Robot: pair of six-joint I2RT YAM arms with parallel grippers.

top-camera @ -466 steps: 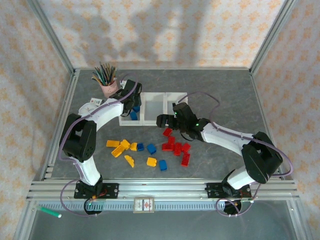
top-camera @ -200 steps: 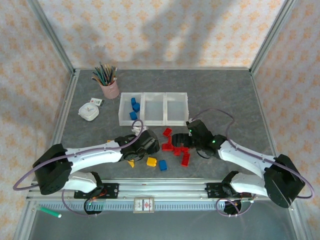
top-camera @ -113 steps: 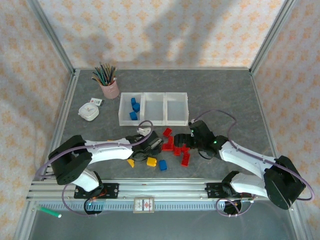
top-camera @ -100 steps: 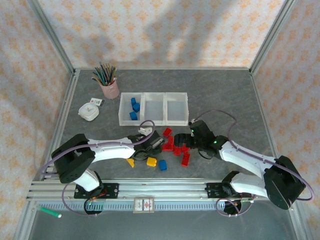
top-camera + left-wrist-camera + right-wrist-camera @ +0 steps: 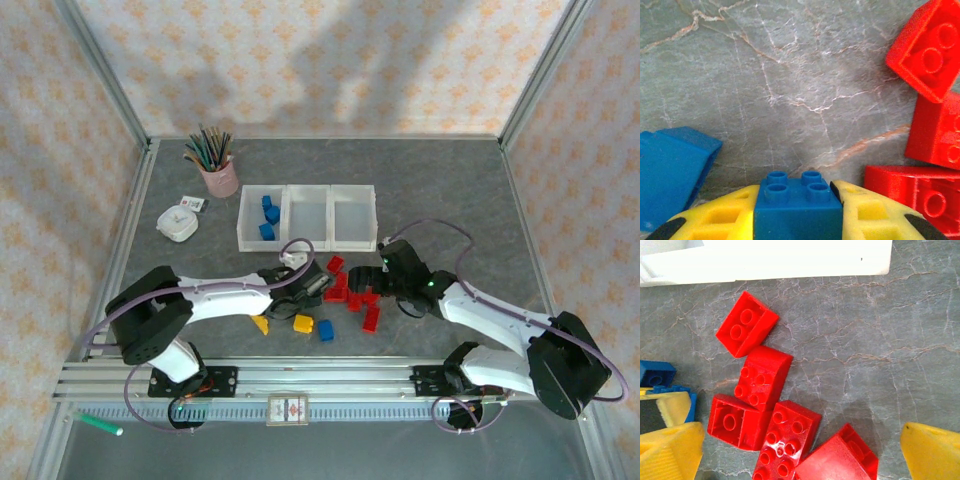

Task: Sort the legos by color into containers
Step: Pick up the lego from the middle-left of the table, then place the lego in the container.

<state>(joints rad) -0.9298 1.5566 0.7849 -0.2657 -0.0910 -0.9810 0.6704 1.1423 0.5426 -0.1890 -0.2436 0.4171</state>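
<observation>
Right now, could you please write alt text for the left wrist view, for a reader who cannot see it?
The left end effector is shut on a blue brick between its yellow pads, low in the frame. A second blue brick lies at the left, and three red bricks crowd the right edge on a grey table.

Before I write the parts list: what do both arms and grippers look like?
White shells, black joints and lilac cables on the left arm and right arm; a green light near the right wrist. The left fingers are yellow with pockets, the right fingers yellow and ribbed.
</observation>
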